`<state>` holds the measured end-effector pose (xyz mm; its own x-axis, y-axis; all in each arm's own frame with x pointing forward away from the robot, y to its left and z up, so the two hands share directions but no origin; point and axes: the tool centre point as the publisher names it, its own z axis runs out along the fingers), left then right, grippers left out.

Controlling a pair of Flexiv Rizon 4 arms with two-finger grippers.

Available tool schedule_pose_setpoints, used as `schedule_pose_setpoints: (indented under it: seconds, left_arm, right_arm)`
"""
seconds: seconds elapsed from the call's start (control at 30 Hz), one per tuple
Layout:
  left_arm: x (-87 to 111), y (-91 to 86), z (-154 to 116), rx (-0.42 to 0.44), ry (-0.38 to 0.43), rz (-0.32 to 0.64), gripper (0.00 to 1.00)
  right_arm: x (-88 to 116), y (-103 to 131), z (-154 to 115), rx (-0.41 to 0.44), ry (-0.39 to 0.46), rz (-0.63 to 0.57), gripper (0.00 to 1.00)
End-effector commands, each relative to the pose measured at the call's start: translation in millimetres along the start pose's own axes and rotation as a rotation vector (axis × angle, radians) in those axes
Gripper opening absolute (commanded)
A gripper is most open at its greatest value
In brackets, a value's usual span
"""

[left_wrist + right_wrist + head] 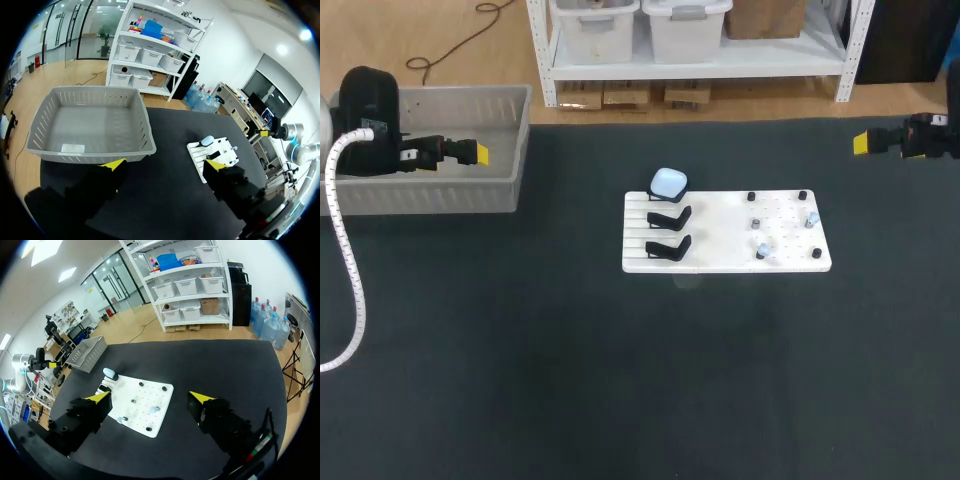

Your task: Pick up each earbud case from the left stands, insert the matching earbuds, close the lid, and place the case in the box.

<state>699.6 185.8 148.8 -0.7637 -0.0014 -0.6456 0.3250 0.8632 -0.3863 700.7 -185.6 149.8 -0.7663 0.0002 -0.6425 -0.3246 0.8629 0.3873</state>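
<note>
Your left claw hangs well to the left of the white board, over the grey basket. Its fingers are spread wide with nothing between them, as you can see in the left wrist view. Your right claw hovers well to the right of the board and a little behind it, above the dark bench. It is released too, yellow tips apart and holding nothing.

One pale blue earbud case sits on the rearmost stand at the board's left end, lid shut. You'll find two black stands in front of it, the middle one and the front one, both bare. On the board's right half, small pale earbuds lie among black pegs. The basket stands well apart from the board, to its left.
</note>
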Motion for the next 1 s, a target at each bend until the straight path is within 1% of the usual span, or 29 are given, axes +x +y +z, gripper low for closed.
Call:
schedule_pose_setpoints:
  seconds: [0.03, 0.1, 0.13, 0.2, 0.27, 0.4, 0.47, 0.5, 0.6, 0.67, 0.73, 0.87, 0.93, 0.97, 1.0]
  left_arm:
    - [-1.0, -1.3, 0.0, -0.008, 0.005, -0.001, 1.00]
    - [-1.0, -1.3, 0.0, -0.008, 0.005, -0.001, 1.00]
    - [-1.9, -1.1, 0.0, -0.018, 0.003, 0.029, 1.00]
    - [-2.1, -5.2, -2.2, 0.011, -0.008, 0.038, 1.00]
    - [-4.4, -7.5, -4.5, 0.021, -0.023, 0.062, 1.00]
    - [-12.2, -16.4, -8.6, 0.093, -0.049, 0.158, 1.00]
    - [-16.0, -20.7, -9.8, 0.123, -0.057, 0.214, 1.00]
    - [-19.1, -24.3, -9.6, 0.135, -0.060, 0.264, 1.00]
    - [-25.3, -31.7, -8.0, 0.180, -0.050, 0.369, 1.00]
    - [-29.5, -35.6, -4.9, 0.230, -0.009, 0.433, 1.00]
    - [-33.0, -38.9, -1.9, 0.273, 0.010, 0.483, 1.00]
    - [-35.8, -45.5, 6.2, 0.322, 0.037, 0.602, 1.00]
    - [-35.8, -51.0, 11.4, 0.329, 0.023, 0.685, 1.00]
    - [-36.5, -52.9, 13.8, 0.350, 0.004, 0.721, 1.00]
    - [-36.6, -54.6, 15.5, 0.361, -0.001, 0.740, 1.00]
  right_arm:
    - [0.0, -0.3, -0.1, -0.001, 0.000, 0.000, 1.00]
    - [0.0, -0.3, -0.1, -0.001, 0.000, 0.000, 1.00]
    - [0.0, -0.3, -0.1, -0.001, 0.000, 0.000, 1.00]
    - [0.0, -0.3, -0.1, -0.001, 0.000, 0.000, 1.00]
    - [0.0, -0.3, -0.1, -0.001, 0.000, 0.000, 1.00]
    - [0.0, -0.3, -0.1, -0.001, 0.000, 0.000, 1.00]
    - [0.0, -0.3, -0.1, -0.001, 0.000, 0.000, 1.00]
    - [0.0, -0.3, -0.1, -0.001, 0.000, 0.000, 1.00]
    - [0.0, -0.3, -0.1, -0.001, 0.000, 0.000, 1.00]
    - [0.0, -0.3, -0.1, -0.001, 0.000, 0.000, 1.00]
    - [0.0, -0.3, -0.1, -0.001, 0.000, 0.000, 1.00]
    - [0.0, -0.3, -0.1, -0.001, 0.000, 0.000, 1.00]
    - [0.0, -0.3, -0.1, -0.001, 0.000, 0.000, 1.00]
    - [0.0, -0.3, -0.1, -0.001, 0.000, 0.000, 1.00]
    - [0.0, -0.3, -0.1, -0.001, 0.000, 0.000, 1.00]
